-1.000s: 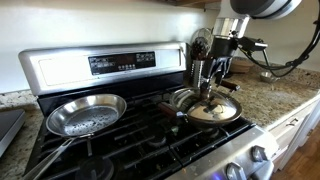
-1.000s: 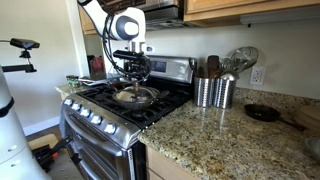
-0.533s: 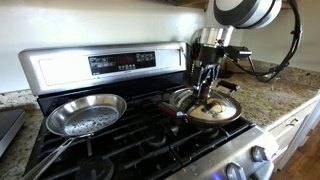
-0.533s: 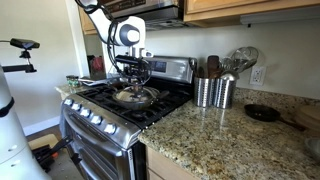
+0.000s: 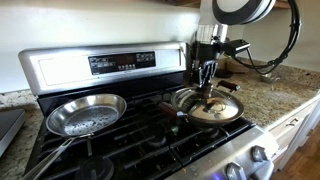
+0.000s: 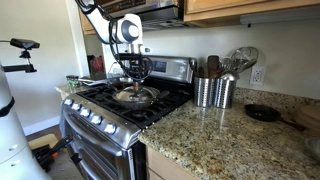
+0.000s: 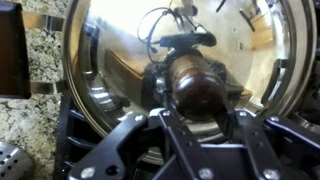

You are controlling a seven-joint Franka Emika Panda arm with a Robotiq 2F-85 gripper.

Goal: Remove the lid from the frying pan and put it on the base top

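Observation:
The polished steel lid (image 5: 222, 110) with its metal rim lies on the frying pan (image 5: 181, 101) on the stove's burner, and both exterior views show it (image 6: 134, 97). My gripper (image 5: 208, 93) hangs straight down over the lid's middle (image 6: 133, 86). In the wrist view the dark knob (image 7: 195, 83) sits between the two fingers of my gripper (image 7: 199, 113), which are closing on it from both sides. The lid's steel (image 7: 110, 60) fills most of that view. The speckled granite base top (image 5: 272, 96) lies beside the stove (image 6: 230, 138).
A shiny silver pan (image 5: 85, 113) sits on the neighbouring burner over black grates (image 5: 130, 150). Two metal utensil holders (image 6: 212, 92) and a small dark pan (image 6: 262, 113) stand on the granite. The stove's control panel (image 5: 120, 62) rises behind.
The jaws are closing from open around the lid's knob and the wrist has dropped slightly. The lid still rests on the pan.

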